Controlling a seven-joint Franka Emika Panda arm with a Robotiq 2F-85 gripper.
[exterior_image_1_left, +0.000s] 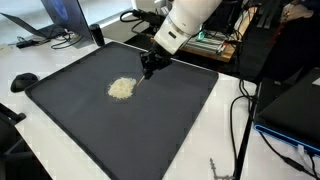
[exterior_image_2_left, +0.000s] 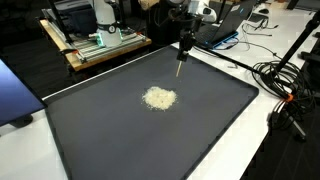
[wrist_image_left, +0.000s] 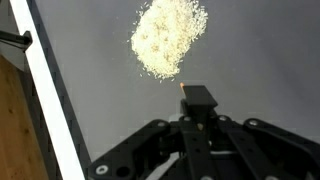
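A pale yellow pile of grains (exterior_image_1_left: 121, 88) lies on a large dark mat (exterior_image_1_left: 150, 135); both show in both exterior views, the pile (exterior_image_2_left: 159, 98) near the middle of the mat (exterior_image_2_left: 150, 145). My gripper (exterior_image_1_left: 150, 66) hangs over the mat just beyond the pile. It is shut on a thin light wooden tool (exterior_image_2_left: 181, 62) that points down toward the mat. In the wrist view the pile (wrist_image_left: 168, 38) lies ahead of my gripper (wrist_image_left: 197, 108), and the tool's orange tip shows past my black fingertip. The tool is apart from the pile.
The mat sits on a white table (exterior_image_1_left: 60, 65). A laptop (exterior_image_1_left: 50, 20) and a black mouse (exterior_image_1_left: 22, 81) lie at one side. Cables (exterior_image_2_left: 285, 85) run along another edge. A wooden shelf with electronics (exterior_image_2_left: 100, 45) stands behind the table.
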